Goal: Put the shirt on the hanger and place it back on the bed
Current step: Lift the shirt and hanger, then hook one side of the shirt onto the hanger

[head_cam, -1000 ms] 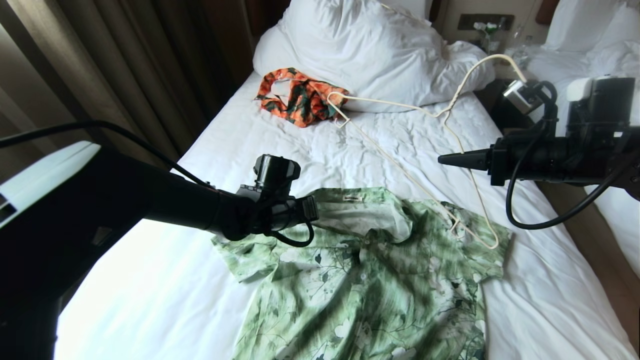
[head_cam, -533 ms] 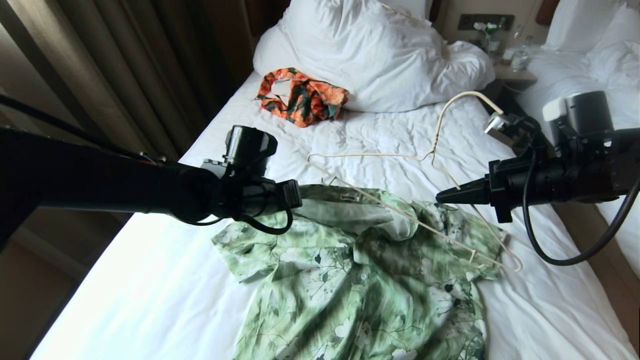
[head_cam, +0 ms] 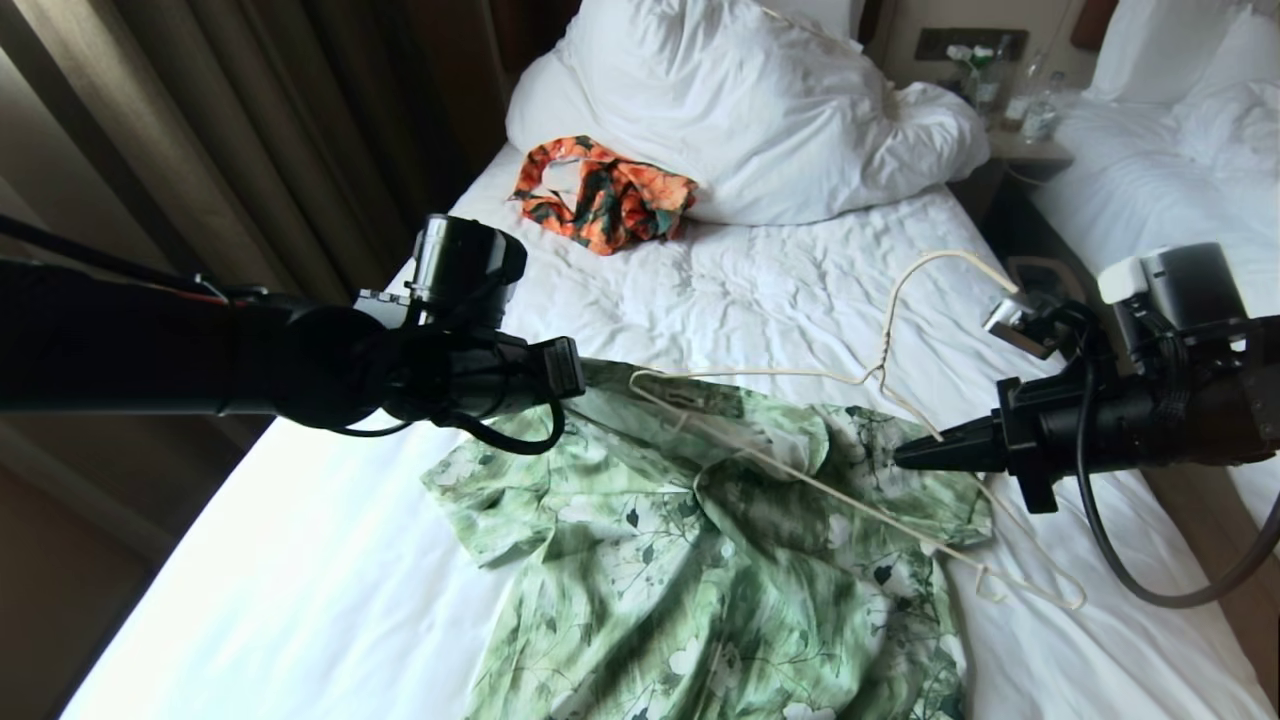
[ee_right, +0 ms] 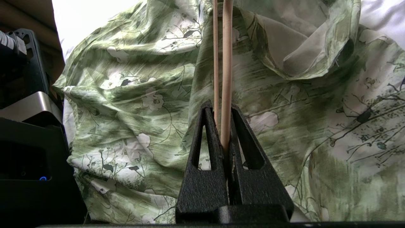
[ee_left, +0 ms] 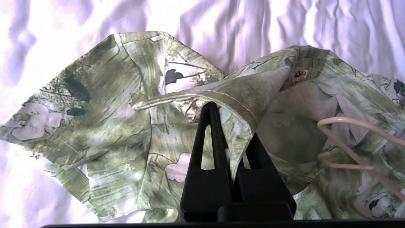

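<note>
A: What is held?

B: The shirt (ee_left: 133, 104) collar is pinched by the left gripper (ee_left: 232, 133); the hanger (ee_right: 223, 63) wire is clamped in the right gripper (ee_right: 223, 136), with one end poked into the neck opening just ahead of the left claw.

A: What is left?

B: Both shoulders are unthreaded; laying it on the bed (head_cam: 330, 600) is not yet done.

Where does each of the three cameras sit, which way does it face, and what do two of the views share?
Head view: from the robot's head, looking down the bed; both arms show.
Left wrist view: behind the left tool, which pinches the shirt collar.
Right wrist view: behind the right tool, clamped on the hanger wire, facing the shirt.
Shared: both wrist views show the shirt and the hanger.
</note>
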### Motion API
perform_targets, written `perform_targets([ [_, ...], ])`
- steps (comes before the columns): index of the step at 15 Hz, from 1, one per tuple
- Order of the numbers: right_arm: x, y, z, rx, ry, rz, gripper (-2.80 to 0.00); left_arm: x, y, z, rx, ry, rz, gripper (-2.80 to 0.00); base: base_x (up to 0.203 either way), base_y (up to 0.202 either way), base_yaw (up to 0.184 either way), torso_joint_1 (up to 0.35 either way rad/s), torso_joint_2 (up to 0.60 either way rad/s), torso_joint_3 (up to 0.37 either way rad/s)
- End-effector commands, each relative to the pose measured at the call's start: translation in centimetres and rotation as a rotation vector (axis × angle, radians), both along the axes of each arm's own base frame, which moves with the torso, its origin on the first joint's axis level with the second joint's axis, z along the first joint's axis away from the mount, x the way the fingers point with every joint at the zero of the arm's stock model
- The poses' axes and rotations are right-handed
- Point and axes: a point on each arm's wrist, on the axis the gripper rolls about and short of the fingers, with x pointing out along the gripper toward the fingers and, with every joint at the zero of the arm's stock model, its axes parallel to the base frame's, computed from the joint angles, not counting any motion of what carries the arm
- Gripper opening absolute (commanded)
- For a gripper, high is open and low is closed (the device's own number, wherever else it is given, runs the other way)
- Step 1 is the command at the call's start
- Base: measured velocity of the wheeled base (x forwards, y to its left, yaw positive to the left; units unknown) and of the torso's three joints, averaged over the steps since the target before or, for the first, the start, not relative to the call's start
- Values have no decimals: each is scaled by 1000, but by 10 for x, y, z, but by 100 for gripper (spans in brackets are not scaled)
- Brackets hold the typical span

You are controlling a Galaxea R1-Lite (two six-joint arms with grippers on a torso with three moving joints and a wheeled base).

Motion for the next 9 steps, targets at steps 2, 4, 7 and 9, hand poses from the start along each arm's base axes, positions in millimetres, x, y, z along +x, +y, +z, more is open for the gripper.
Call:
perform_targets([
  [2,-3,6,-7,-4,22,27,-280,-3,-7,7,-12,-23,-22,-280,0,0,0,0,0,0],
  [4,3,13,-11,-13,9,33,-280,-6,-13,7,-12,-23,-38,-280,0,0,0,0,0,0],
  [7,17,27,-16,-10,-41,56,-280,-18,-26,14,-22,-38,-88,-280,0,0,0,0,0,0],
  [9,21,34,-13,-20,-62,58,-280,-26,-36,18,-31,-50,-124,-280,0,0,0,0,0,0],
])
